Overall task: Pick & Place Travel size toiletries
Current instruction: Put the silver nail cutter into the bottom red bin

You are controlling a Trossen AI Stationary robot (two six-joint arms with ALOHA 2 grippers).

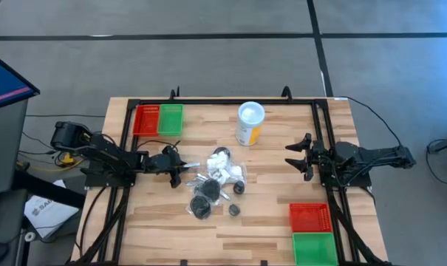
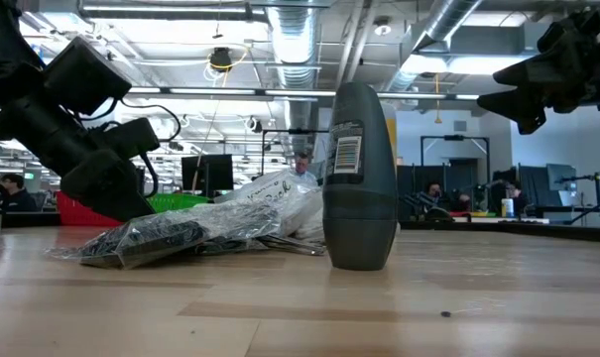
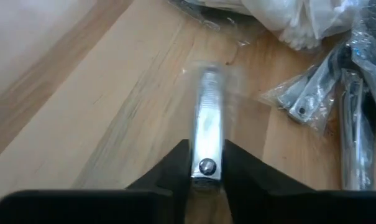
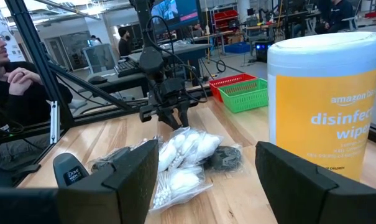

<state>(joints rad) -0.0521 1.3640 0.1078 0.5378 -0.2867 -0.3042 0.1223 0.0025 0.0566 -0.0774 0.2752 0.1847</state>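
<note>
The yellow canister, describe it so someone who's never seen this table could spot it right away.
Look at the far edge of the wooden table, near its middle. The yellow canister stands upright there, apart from the heap of small toiletries. It is the only tall thing, yellow with a white lid.

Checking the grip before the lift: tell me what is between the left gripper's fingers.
The left gripper has a silvery nail clipper between its fingers. The clipper's near end is visible between them; wood table lies underneath.
</note>
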